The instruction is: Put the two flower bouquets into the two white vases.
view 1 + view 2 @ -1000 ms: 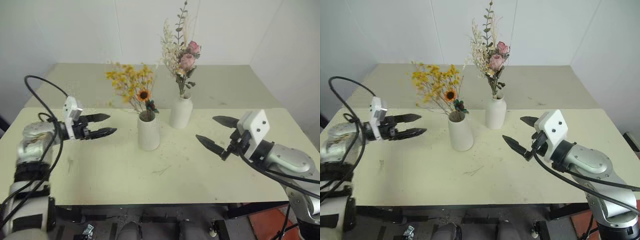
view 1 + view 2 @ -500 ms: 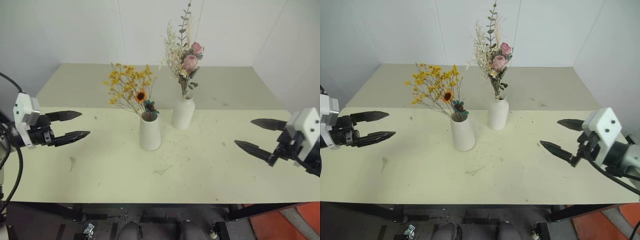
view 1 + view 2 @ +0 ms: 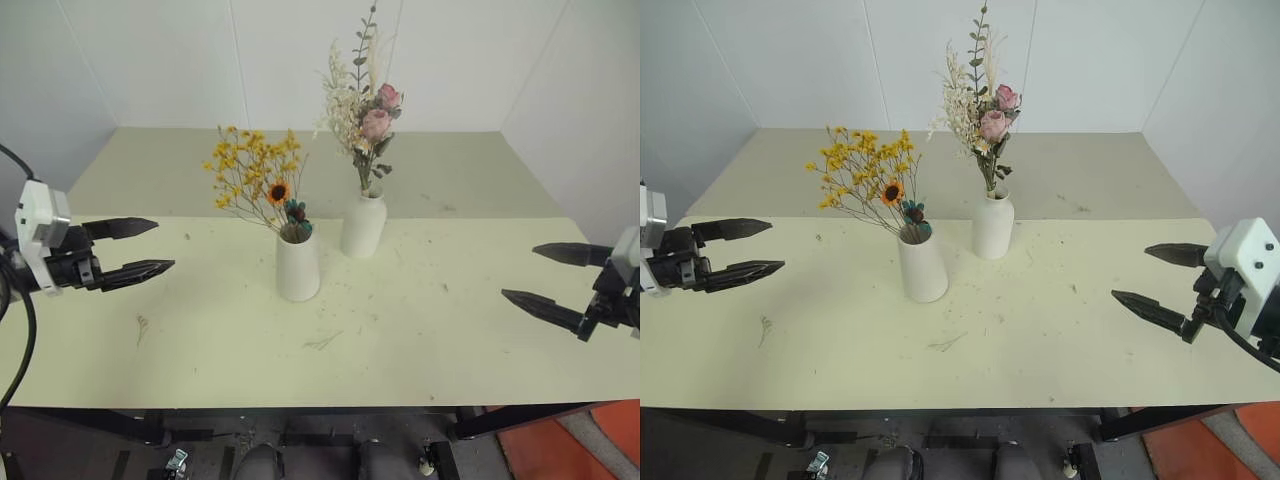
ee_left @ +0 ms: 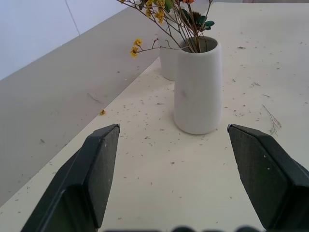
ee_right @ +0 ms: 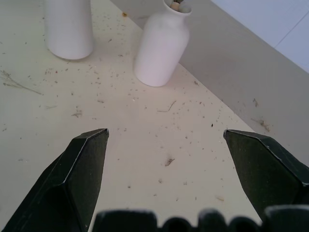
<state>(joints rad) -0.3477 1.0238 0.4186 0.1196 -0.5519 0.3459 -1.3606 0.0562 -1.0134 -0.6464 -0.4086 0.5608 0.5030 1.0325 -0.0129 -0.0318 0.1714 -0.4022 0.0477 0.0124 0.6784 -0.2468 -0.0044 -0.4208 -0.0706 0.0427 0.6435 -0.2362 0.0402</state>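
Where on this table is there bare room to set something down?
Bare table lies between each vase and the open grippers: left gripper, right gripper. The near strip is free too. Crowded: the centre, where the cone vase and bottle vase stand close.

Pale yellow-green table (image 3: 420,340) with a seam across, scattered dried flower bits (image 3: 325,341), white walls (image 3: 150,60) behind.

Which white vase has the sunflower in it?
The cone-shaped vase with the wide mouth, nearer the table's front edge. It holds the yellow bunch with the sunflower. The bottle-shaped vase behind it holds pink roses.
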